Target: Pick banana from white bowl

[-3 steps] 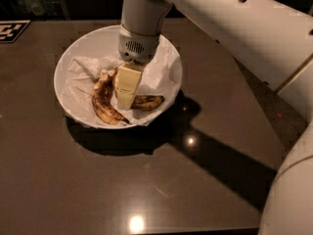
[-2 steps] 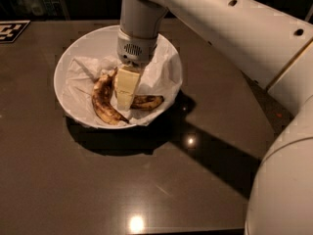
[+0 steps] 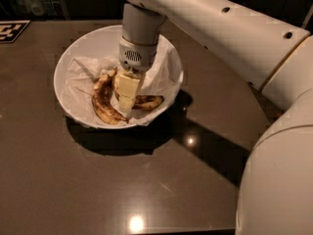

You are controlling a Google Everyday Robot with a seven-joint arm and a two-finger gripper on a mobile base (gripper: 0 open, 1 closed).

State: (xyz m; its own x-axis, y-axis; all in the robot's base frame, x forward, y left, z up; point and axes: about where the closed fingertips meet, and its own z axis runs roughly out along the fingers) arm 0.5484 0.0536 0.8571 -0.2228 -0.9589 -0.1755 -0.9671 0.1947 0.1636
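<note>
Gripper (image 3: 126, 101) down inside the white bowl (image 3: 64, 65).
The arm (image 3: 215, 21) reaches in from the upper right, its wrist pointing straight down. The gripper sits just right of the long, curved banana (image 3: 102, 102), which lies on crumpled paper (image 3: 82, 70). Whether it is clamped cannot be told.

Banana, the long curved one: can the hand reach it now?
Likely yes. The hand is down inside the white bowl, right beside the banana; nothing covers it. The shorter dark banana lies on the hand's other side.
</note>
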